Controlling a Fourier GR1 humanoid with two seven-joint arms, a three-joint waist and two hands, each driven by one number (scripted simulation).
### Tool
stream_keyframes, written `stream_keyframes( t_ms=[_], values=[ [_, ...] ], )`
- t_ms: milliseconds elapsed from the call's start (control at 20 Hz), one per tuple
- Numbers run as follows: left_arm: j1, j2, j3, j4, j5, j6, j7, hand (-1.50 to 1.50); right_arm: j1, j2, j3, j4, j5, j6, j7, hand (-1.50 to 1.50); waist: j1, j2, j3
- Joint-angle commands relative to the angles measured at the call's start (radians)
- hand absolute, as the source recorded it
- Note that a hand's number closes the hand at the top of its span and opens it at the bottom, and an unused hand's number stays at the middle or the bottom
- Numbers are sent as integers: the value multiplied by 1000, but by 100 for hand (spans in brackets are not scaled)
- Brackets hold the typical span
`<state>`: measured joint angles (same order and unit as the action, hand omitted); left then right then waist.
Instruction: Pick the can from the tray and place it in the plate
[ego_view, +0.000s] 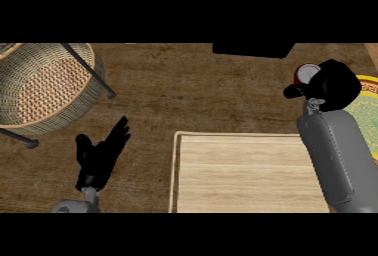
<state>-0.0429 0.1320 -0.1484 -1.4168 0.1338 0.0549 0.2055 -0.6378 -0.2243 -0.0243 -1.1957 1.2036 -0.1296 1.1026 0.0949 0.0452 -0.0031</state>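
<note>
Right hand (334, 84) is curled round the can (304, 74), whose red-and-white top peeks out just left of the fingers, held over the counter at the near edge of the plate (369, 102). The tray (221, 175) lies below and left of it. Left hand (100, 155) rests open, fingers straight, beside the basket (52, 85).

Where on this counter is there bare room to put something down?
The wooden tray is bare, and so is the counter strip between the wicker basket and the right hand. It is crowded at the right edge, where that hand holds the can beside the plate.
</note>
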Motion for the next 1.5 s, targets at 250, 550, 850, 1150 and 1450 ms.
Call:
stream_keyframes(
  t_ms=[250, 550, 850, 1150, 1450],
  values=[
    [-17, -1, -25, -4, -8, -19, 11, 0, -182, -66, -152, 134, 342, -246, 280, 150, 44, 10, 3],
    [-18, -15, -23, -6, -4, -7, 12, 0, -192, -56, -268, 132, 503, -382, 329, 150, 17, -2, 6],
    [-23, -14, -8, 5, -13, 16, 20, 0, -147, -14, -369, 124, 676, -507, 343, 150, -3, -4, 6],
    [15, -11, -3, -5, -4, 12, 16, 0, -75, -21, -516, 125, 825, -591, 352, 150, -21, -14, 7],
    [21, -12, 6, -4, -4, 18, 16, 0, -2, -11, -664, 143, 833, -749, 286, 150, -50, -23, 8]
  ],
)
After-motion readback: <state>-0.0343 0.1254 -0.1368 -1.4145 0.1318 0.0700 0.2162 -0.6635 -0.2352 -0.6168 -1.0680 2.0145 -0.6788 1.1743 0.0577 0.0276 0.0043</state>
